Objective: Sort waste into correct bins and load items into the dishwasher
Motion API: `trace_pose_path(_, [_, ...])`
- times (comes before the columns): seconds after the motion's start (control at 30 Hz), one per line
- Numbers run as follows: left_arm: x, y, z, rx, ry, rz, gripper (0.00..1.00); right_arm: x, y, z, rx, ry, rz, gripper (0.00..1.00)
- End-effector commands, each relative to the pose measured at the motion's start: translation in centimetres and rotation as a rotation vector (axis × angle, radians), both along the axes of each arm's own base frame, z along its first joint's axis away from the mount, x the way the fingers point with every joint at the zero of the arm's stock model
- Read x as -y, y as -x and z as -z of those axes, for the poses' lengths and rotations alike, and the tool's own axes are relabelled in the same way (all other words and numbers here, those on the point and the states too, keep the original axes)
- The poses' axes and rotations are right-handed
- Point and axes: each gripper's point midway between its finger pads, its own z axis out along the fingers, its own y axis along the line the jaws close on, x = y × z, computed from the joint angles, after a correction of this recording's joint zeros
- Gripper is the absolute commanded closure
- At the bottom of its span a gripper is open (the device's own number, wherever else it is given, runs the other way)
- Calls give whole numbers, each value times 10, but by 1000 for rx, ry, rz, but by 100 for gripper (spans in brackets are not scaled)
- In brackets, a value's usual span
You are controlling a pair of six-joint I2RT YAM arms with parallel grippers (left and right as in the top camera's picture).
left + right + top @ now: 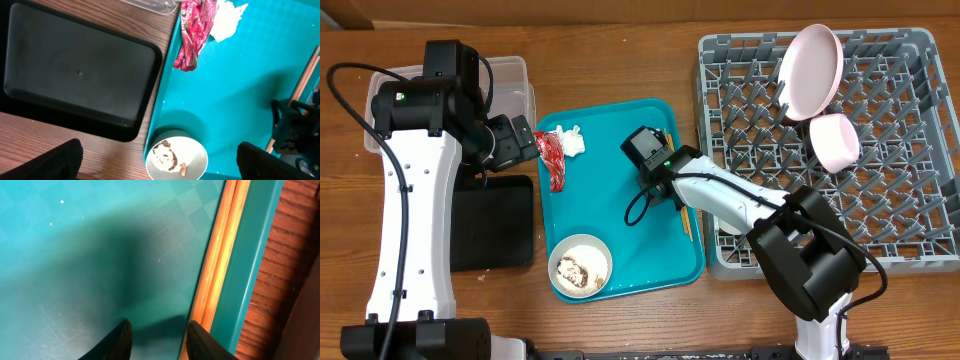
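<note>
- I see the off-white bowl in the near left corner of the teal tray. White rice and a brown lump sit inside it.
- The black tray lies on the table just left of the teal tray, apart from it.
- The left claw hangs above the gap between the black tray and the teal tray. Its fingers are spread wide and hold nothing.
- The right claw is low over the teal tray floor, fingers partly apart with only bare tray between them. The chopsticks lie along the tray's right rim, right by its right finger; I cannot tell if they touch.
- The red wrapper lies at the tray's far left edge, with the white tissue against it.
- The clear tub sits beyond the black tray, partly under the left arm.
- On the right is the grey rack. The pink plate stands on edge at its far side, with the pink bowl tipped just in front.
</note>
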Motion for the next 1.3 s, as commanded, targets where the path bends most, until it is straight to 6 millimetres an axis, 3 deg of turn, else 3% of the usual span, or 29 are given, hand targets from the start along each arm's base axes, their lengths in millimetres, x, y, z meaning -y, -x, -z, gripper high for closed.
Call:
trace_pose_path(0.0, [-2, -3, -3, 11, -11, -18, 0, 6, 4, -2, -10, 4, 6, 70])
trace_pose_path(0.1, [-2, -3, -3, 10, -11, -18, 0, 9, 2, -12, 7, 25, 12, 72])
trace_pose_path(0.2, [-2, -3, -3, 10, -11, -18, 0, 0, 1, -19, -2, -20, 1, 65])
trace_pose_path(0.53, [-2, -3, -3, 10, -11, -18, 0, -13, 17, -13, -90, -91, -61, 64])
trace_pose_path(0.63, [-2, -3, -3, 10, -11, -18, 0, 2, 8, -17, -33, -8, -27, 69])
trace_pose_path(0.77, [-2, -3, -3, 10, -11, -18, 0, 13, -6, -42, 57, 41, 25, 69])
trace_pose_path(0.97, [-2, -3, -3, 10, -11, -18, 0, 4, -19, -86, 168, -41, 34, 61])
trace_pose_path(1.27, [-2, -3, -3, 11, -11, -18, 0, -4, -14, -75, 127, -82, 13, 59])
